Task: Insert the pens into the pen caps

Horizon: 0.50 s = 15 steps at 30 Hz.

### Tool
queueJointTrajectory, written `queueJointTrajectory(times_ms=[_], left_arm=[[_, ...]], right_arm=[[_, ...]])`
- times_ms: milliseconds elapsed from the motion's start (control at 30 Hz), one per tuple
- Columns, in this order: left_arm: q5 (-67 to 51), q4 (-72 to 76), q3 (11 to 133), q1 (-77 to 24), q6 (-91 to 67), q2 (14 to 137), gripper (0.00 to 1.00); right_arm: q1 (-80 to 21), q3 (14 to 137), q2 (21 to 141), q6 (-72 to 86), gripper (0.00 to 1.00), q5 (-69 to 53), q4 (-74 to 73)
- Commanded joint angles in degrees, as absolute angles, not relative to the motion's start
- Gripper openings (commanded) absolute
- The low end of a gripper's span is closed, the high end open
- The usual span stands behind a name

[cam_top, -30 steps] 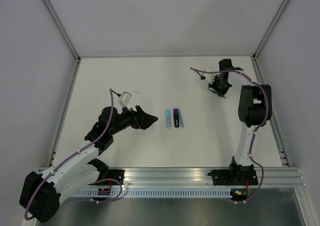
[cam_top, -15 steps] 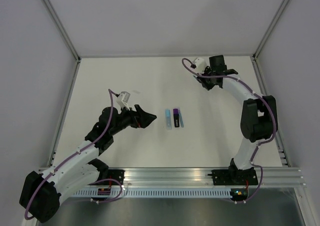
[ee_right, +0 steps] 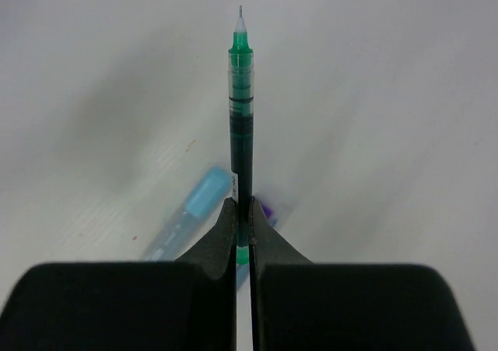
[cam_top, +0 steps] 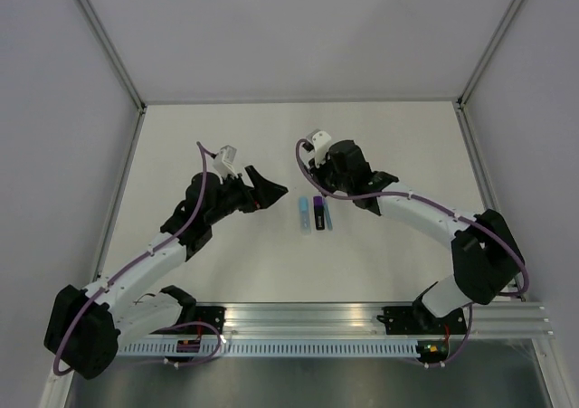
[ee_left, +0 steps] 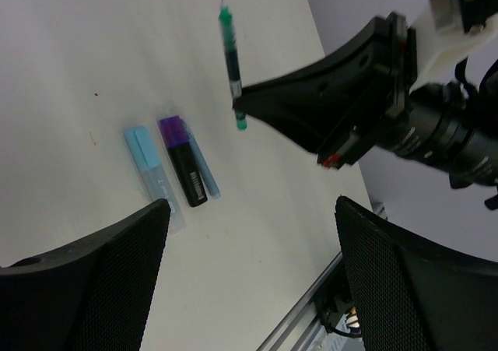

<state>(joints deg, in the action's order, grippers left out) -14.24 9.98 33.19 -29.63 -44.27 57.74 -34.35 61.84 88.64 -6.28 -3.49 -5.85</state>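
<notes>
My right gripper (ee_right: 243,211) is shut on the thin dark green pen (ee_right: 241,110), whose tip points away from the wrist. It hovers just beyond the markers (cam_top: 320,184). The left wrist view also shows the pen (ee_left: 232,63), held off the table. A light blue marker (cam_top: 303,214), a black marker with a purple end (cam_top: 317,213) and a slim bluish pen (cam_top: 329,216) lie side by side at the table's middle. They show in the left wrist view too: light blue (ee_left: 152,172), black-and-purple (ee_left: 184,168), slim pen (ee_left: 204,172). My left gripper (ee_left: 250,205) is open and empty, left of them (cam_top: 271,191).
The white table (cam_top: 181,146) has grey walls on three sides and a metal rail (cam_top: 362,322) along its near edge. The two grippers face each other closely over the markers.
The right arm has swung from the far right corner to the table's middle, carrying the green pen. The left gripper has moved slightly forward.
</notes>
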Motion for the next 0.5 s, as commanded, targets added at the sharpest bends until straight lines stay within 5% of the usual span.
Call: queueJointTrajectory(times_ms=[0,467], left_arm=[[-17.31,12.22,37.7,-29.44,-47.12,60.46,0.9],[-13.53,13.53,38.15,-29.44,-41.66,64.16,0.89]], right_arm=[[-38.48,57.67,83.77,6.23,0.0,1.67,-0.53],[-47.28,42.37,71.63,20.91,0.0,-2.72,16.52]])
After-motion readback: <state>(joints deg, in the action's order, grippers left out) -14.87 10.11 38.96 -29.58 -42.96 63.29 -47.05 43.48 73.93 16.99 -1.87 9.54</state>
